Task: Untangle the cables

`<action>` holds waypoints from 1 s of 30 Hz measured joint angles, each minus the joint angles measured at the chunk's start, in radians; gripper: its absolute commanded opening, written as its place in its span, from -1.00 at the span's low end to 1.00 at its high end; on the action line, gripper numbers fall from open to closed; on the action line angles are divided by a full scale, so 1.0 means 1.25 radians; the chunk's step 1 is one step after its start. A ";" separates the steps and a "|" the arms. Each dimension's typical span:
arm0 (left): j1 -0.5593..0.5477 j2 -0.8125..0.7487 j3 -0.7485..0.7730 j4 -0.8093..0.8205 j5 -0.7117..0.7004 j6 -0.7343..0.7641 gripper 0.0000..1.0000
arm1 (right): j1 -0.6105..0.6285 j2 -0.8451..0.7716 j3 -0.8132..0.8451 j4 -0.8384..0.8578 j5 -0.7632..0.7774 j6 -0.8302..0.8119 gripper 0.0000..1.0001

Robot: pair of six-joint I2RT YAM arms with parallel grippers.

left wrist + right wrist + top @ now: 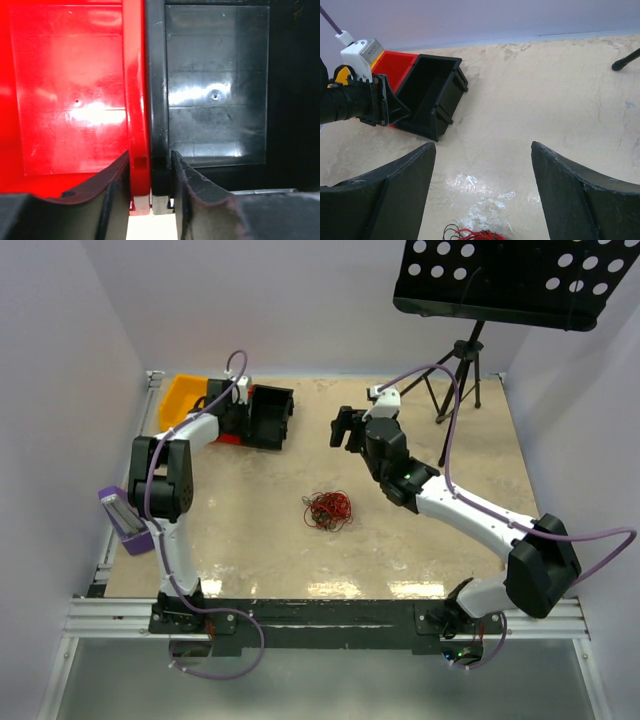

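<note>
Lying near the table's centre, cables in a roundish red-and-dark clump, no clear long axis, right gripper spread wide, empty, the left wrist view shows the left gripper narrowed astride the touching walls of the red bin and black bin, grip unclear.

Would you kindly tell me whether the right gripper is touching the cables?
Apart. The top view shows a wide gap between the right gripper and the cables; its jaws stand open.
</note>
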 measured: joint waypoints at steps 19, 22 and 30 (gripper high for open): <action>-0.238 -0.182 -0.276 0.109 -0.020 -0.129 0.49 | -0.008 0.167 -0.006 -0.022 0.060 0.055 0.57; -0.236 -0.182 -0.271 0.098 -0.005 -0.144 0.65 | -0.015 0.239 0.006 -0.045 0.058 0.074 0.57; -0.221 -0.184 -0.118 -0.032 0.103 -0.109 0.98 | -0.020 0.318 0.035 -0.059 0.036 0.101 0.55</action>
